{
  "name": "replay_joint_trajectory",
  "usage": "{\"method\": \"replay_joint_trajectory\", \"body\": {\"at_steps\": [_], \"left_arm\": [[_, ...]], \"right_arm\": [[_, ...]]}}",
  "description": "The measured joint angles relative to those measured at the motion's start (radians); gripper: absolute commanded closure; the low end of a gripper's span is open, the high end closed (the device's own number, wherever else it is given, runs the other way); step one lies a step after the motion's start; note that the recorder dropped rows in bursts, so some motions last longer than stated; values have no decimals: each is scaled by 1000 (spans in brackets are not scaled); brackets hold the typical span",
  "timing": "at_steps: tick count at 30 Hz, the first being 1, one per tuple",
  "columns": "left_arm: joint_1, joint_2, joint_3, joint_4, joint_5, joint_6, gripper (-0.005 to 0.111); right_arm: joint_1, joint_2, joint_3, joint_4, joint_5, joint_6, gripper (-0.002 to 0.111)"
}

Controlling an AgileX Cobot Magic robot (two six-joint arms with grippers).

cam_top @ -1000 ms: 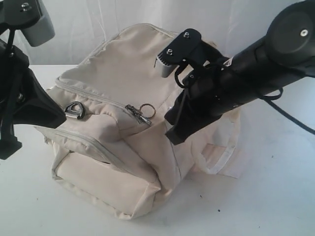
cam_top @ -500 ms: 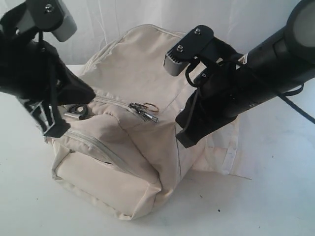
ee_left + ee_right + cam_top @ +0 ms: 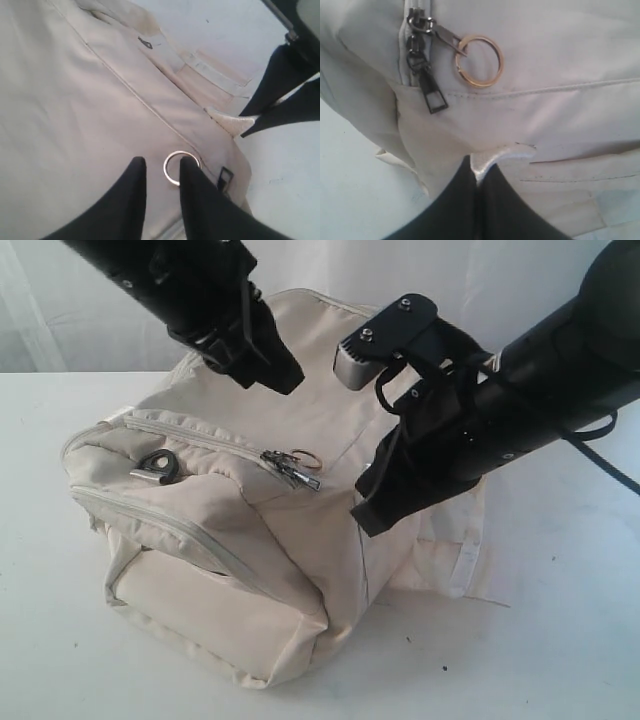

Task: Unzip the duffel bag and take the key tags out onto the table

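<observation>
Cream duffel bag beneath left tool (tips apart).

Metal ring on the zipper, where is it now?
In the exterior view the ring lies atop the bag, clipped to the zipper pulls, right of the D-ring and left of the right claw.
</observation>
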Motion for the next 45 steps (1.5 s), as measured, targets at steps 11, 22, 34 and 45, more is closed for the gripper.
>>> {"method": "replay_joint_trajectory", "body": {"at_steps": [11,22,34,45], "left_arm": [[0,167,-132,77,128,0,46],[0,207,-119,-32,132,144,26],[0,243,-98,-24,86,155,28],[0,260,-98,-18,103,153,70]], "right_arm": [[0,0,0,-28,-9,277,108],[0,0,0,-40,-20,356,108],[0,0,0,-40,-22,357,108],[0,0,0,-40,-22,360,108]]}}
